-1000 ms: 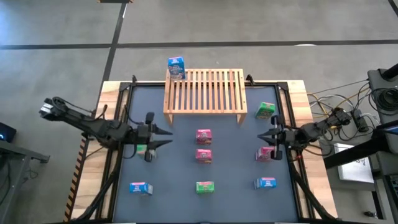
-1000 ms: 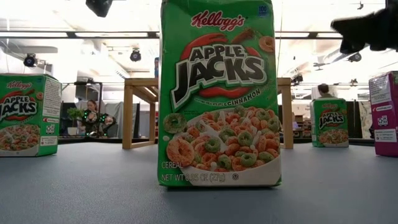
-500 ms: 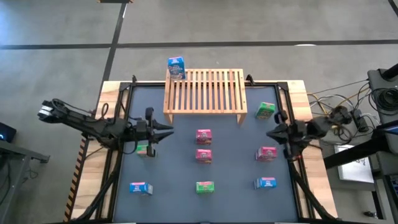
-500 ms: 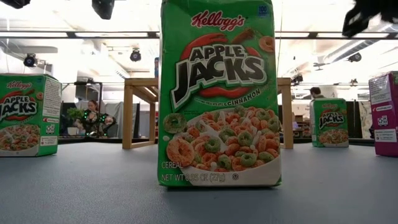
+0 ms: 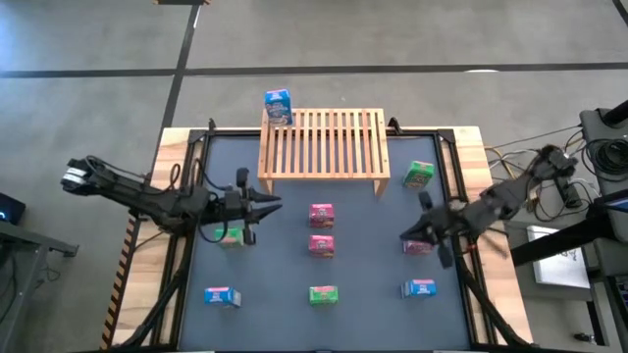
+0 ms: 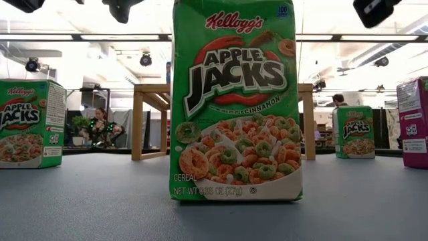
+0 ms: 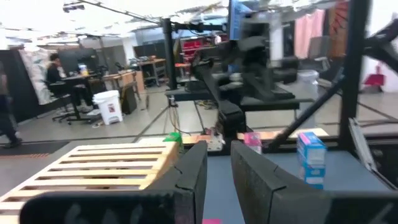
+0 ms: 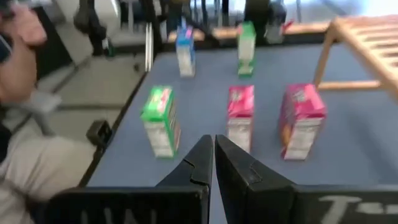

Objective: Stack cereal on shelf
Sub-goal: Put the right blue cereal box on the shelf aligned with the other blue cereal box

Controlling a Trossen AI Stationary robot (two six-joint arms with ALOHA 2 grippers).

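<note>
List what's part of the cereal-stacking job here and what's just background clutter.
Job:
- slatted wooden shelf
- blue cereal boxes, one already on the shelf corner, two on the tabletop
- pink cereal boxes, three on the tabletop
- green Apple Jacks boxes, three on the tabletop

Clutter:
- cables beside the table
- white bin
- seated person in the room

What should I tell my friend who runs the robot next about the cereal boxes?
Left gripper: slightly open, empty, over the table just in front of the shelf, towards its left end.
Right gripper: shut, empty, above a pink box.
Done: one blue box seems to stand on the shelf's back left corner.
Left: eight boxes on the table, none held.
</note>
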